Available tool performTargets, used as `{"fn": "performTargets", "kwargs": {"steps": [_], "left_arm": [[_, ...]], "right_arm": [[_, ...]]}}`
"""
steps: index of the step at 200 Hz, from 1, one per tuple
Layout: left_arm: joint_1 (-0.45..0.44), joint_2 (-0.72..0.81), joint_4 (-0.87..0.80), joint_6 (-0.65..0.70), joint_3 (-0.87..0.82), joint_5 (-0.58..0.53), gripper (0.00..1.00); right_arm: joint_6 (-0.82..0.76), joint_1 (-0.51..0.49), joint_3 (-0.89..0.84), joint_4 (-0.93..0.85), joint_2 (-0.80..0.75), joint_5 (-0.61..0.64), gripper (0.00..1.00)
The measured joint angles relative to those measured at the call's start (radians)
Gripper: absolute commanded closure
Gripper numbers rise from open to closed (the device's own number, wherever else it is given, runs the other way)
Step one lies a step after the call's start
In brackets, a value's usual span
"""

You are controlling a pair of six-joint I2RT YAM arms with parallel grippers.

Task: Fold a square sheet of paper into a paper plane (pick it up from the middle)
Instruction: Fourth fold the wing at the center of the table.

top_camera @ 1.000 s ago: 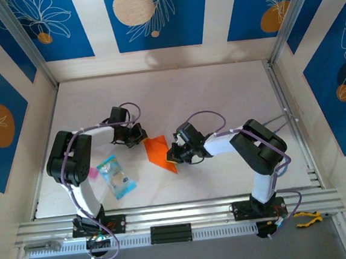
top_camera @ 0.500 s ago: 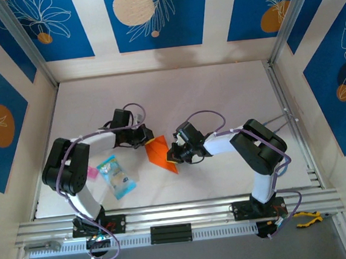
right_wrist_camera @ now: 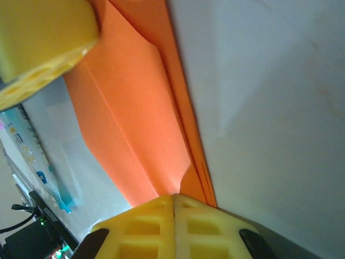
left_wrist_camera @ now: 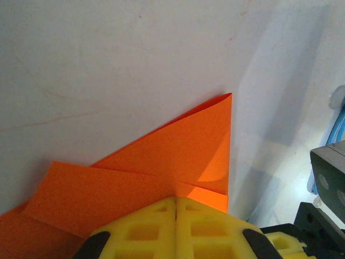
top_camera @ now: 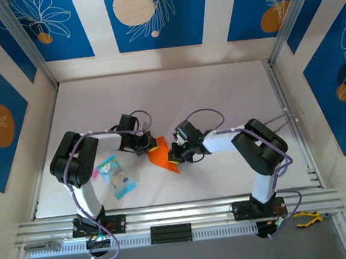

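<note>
Left wrist: orange paper [left_wrist_camera: 183, 145] touching closed left claw [left_wrist_camera: 176, 208].

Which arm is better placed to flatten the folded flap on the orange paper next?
Probably the left. The left gripper, shut, sits at the flap's edge on the orange paper, with the fold straight ahead. The right gripper, also shut, seems to pin the opposite side.

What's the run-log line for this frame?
stage: mid-fold | orange paper: partly folded, on table | left gripper: shut, tips on paper | right gripper: shut, tips on its other edge | plastic packet: left of paper
</note>
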State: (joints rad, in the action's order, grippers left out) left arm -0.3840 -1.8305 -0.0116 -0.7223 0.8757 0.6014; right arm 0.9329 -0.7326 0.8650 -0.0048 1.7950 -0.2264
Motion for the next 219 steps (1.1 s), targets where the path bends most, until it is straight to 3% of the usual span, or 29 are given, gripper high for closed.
{"fn": "performTargets", "kwargs": {"steps": [50, 115, 166, 219], "left_arm": [[0.000, 0.000, -0.003, 0.019, 0.000, -0.001, 0.94], [0.000, 0.000, -0.004, 0.025, 0.002, -0.001, 0.94], [0.000, 0.000, -0.009, 0.025, 0.002, 0.001, 0.94], [0.000, 0.000, -0.009, 0.024, 0.002, 0.001, 0.94]], "right_arm": [[-0.039, -0.006, 0.079, -0.064, -0.023, -0.013, 0.98], [-0.041, -0.027, 0.182, -0.045, 0.140, -0.037, 0.97], [-0.023, -0.027, 0.039, 0.100, 0.079, -0.052, 0.97], [-0.027, -0.027, -0.093, 0.138, -0.014, -0.063, 0.97]]}}
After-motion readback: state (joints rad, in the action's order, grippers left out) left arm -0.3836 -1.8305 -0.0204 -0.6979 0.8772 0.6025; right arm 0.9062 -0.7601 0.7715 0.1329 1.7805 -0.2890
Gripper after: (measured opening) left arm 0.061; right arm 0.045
